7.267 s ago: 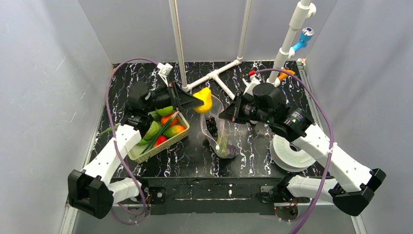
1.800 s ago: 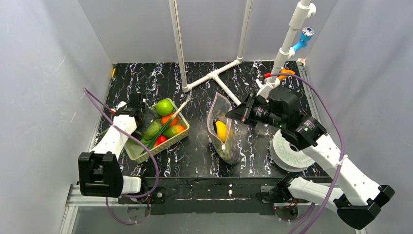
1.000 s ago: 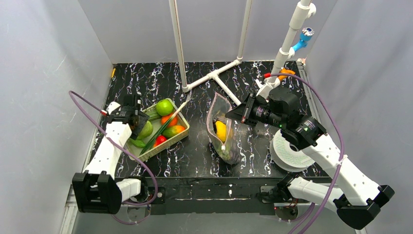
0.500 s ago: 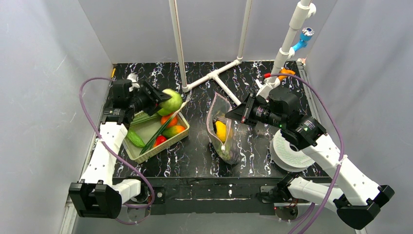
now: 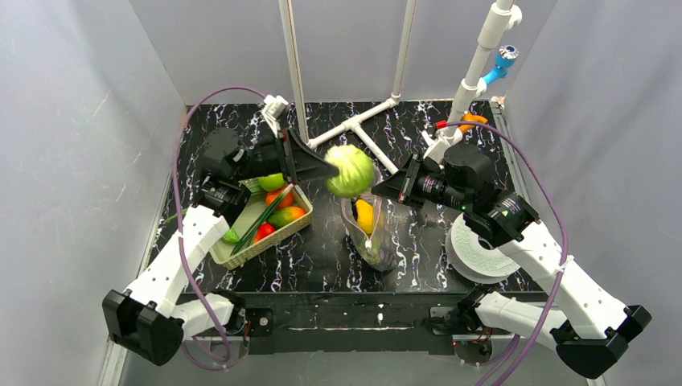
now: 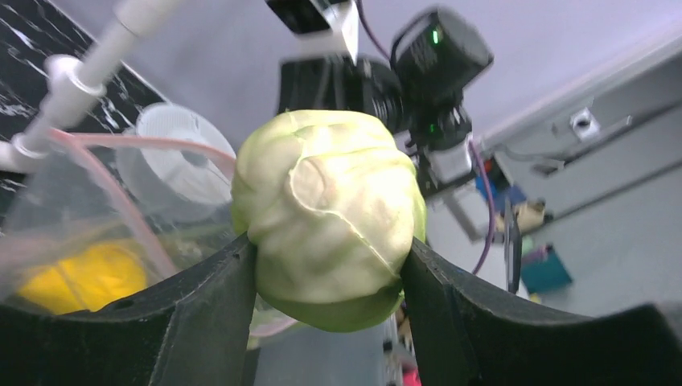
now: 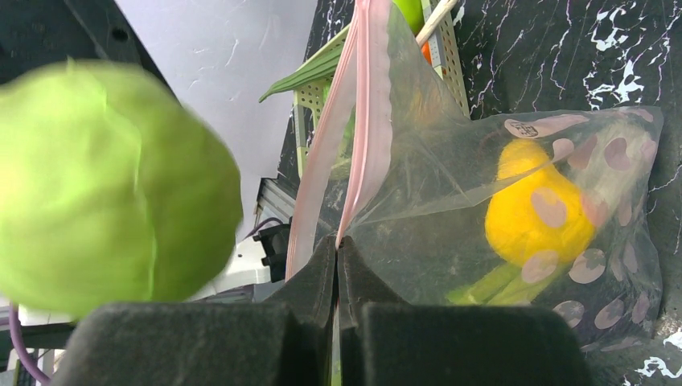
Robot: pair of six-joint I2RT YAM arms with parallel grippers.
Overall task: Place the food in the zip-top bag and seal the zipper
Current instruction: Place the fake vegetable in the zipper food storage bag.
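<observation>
Findings, overhead: left gripper (image 5: 334, 170) clamps the green cabbage (image 5: 351, 170), poised above the zip-top bag (image 5: 374, 245). Left wrist: bag mouth lies below and beside the gripper, so lower before releasing. Right wrist: right gripper (image 7: 338, 256) pinches the zipper (image 7: 359, 112); mouth looks narrow, so aim centrally.

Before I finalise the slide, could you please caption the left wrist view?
Left gripper clamps a pale green cabbage near the zip-top bag, yellow food inside.

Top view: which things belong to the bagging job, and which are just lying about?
Job: green cabbage, zip-top bag, yellow piece inside it, food in the basket.
Lying about: white pipe frame, white spool, blue fitting.
</observation>
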